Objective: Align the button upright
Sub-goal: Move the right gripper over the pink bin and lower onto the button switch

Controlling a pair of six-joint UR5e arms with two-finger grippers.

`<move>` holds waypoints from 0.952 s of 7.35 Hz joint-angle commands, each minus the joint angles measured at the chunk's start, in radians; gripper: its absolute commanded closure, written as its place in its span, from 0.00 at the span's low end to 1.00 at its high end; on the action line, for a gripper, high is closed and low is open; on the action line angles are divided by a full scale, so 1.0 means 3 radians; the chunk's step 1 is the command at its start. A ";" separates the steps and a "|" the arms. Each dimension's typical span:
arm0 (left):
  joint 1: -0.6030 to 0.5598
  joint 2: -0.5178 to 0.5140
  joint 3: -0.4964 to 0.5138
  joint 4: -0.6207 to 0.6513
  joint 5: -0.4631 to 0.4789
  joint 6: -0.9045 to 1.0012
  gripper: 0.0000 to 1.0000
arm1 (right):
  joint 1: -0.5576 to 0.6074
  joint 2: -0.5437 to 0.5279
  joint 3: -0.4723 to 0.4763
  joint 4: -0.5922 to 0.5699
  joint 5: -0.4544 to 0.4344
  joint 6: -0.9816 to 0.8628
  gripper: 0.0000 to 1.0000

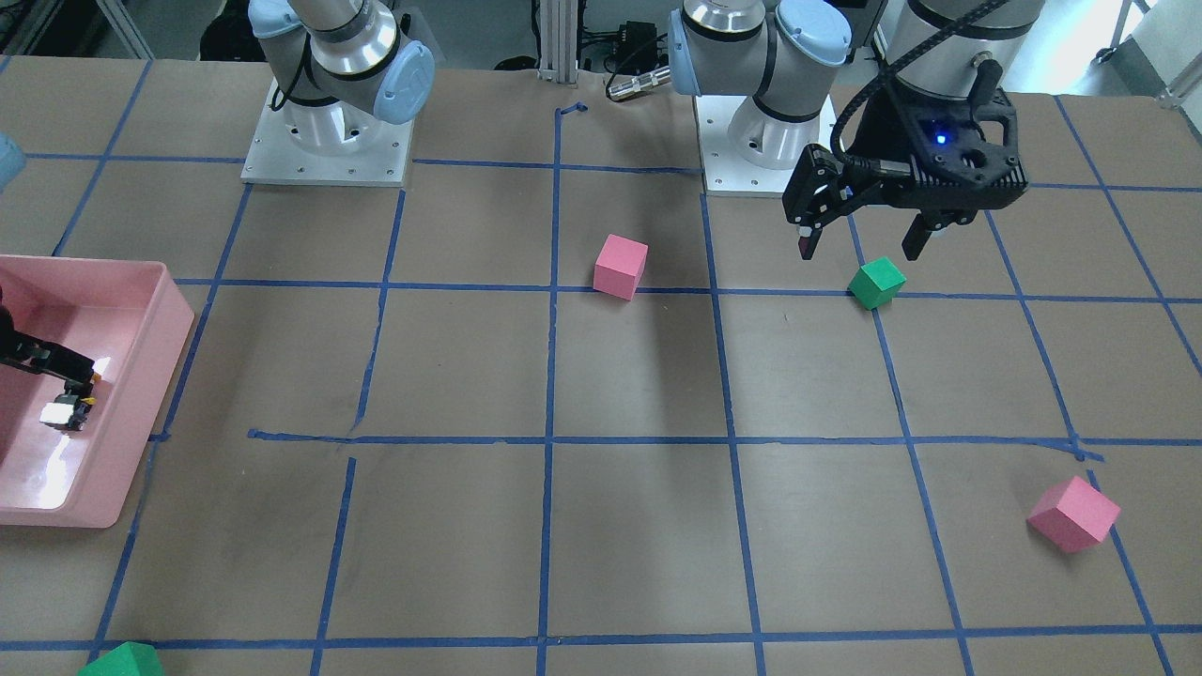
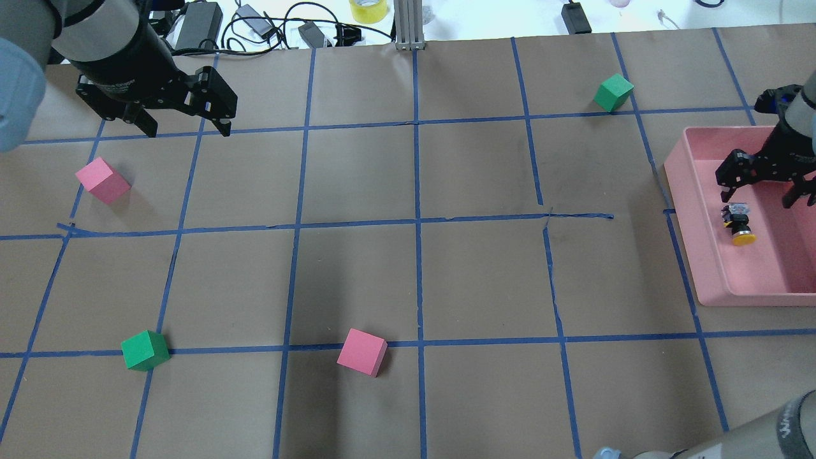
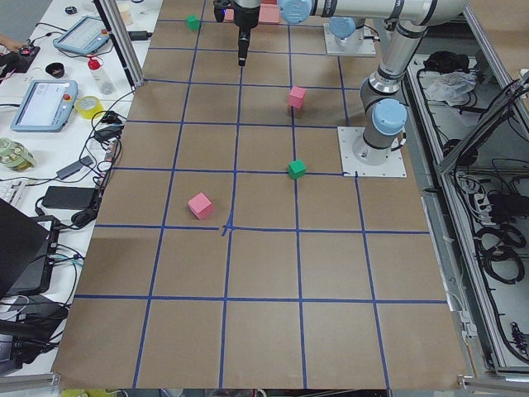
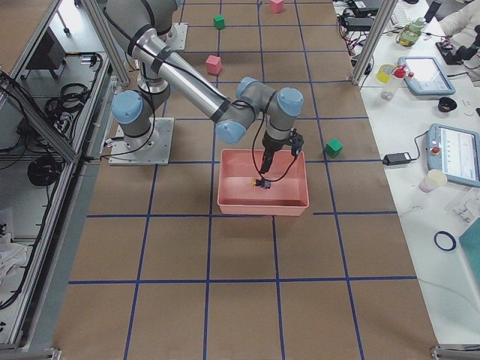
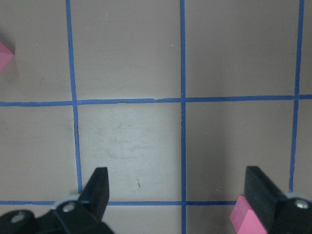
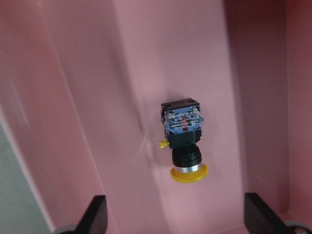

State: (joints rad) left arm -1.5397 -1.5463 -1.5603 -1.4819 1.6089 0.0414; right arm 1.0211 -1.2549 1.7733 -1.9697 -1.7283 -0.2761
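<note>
Lying sideways in pink bin, cap at 6 o'clock, button isn't upright yet; right hand hovers above w/ jaws apart, empty; left hand likewise, idle.

Bright, even light; soft shadows.

Yellow-capped black button in pink tray; brown table, blue grid; 2 pink cubes, 2 green cubes.
</note>
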 commanded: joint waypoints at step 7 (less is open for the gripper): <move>-0.0001 0.0000 -0.0004 -0.0005 -0.0030 0.0000 0.00 | -0.0116 0.0404 0.0041 -0.0419 0.0049 -0.0021 0.00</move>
State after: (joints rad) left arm -1.5389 -1.5463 -1.5603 -1.4822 1.6059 0.0414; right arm 0.9866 -1.1424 1.7855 -2.0828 -1.7187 -0.2821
